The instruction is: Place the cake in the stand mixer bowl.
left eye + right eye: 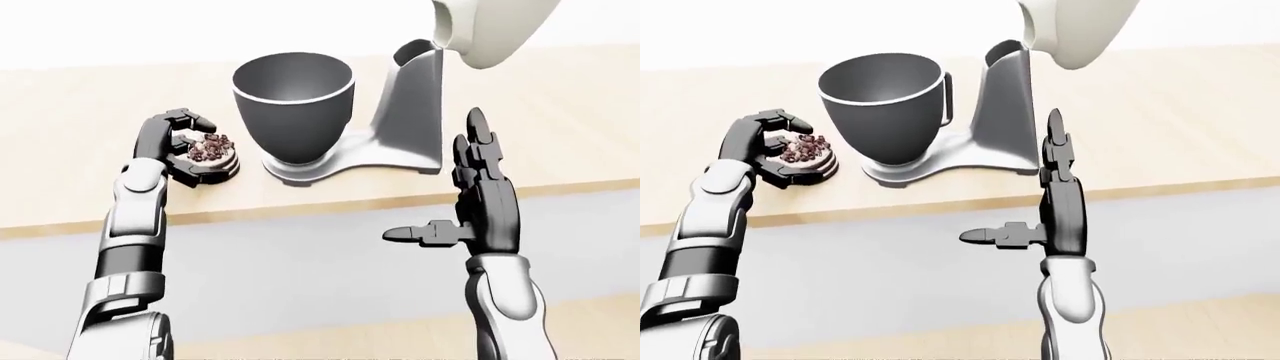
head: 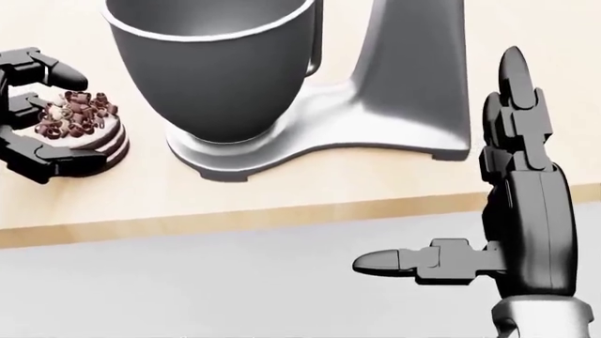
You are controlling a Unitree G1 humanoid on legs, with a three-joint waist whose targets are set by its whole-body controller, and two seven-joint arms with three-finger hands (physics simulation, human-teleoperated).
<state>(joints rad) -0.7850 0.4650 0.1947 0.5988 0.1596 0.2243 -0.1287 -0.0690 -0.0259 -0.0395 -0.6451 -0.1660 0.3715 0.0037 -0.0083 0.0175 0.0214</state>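
Left-eye view shows your left hand (image 1: 190, 146) curled around the cake (image 1: 208, 152), fingers above and below it, on the bench (image 1: 60, 127) just to the view's left of the stand mixer bowl (image 1: 293, 101). Whether the cake rests on the bench or is lifted a touch, you can't tell from these frames; in the head view its lower edge looks down on or very near the wood. The grip looks closed round it, thumb under, fingers over the chocolate curls.

Your right hand (image 2: 470, 232) is open and holds nothing, fingers pointing up the view, thumb out to the view's left, hanging off the bench edge over the grey floor (image 1: 300, 277), well apart from the mixer.

Progress, as a judgement: early to middle. Grasp seems made; the lift, the carry over the rim and the drop into the bowl are all left. The bowl looks empty as far as its inside shows. The stand mixer (image 1: 400, 112) has its head tilted up, so the bowl mouth is open from above.

Counts: one cake, one bowl, one stand mixer, one bench, two hands. Nothing else on the bench within view.

You'll need to raise the cake above the white rim before moving right, since the rim stands higher than the cake now.
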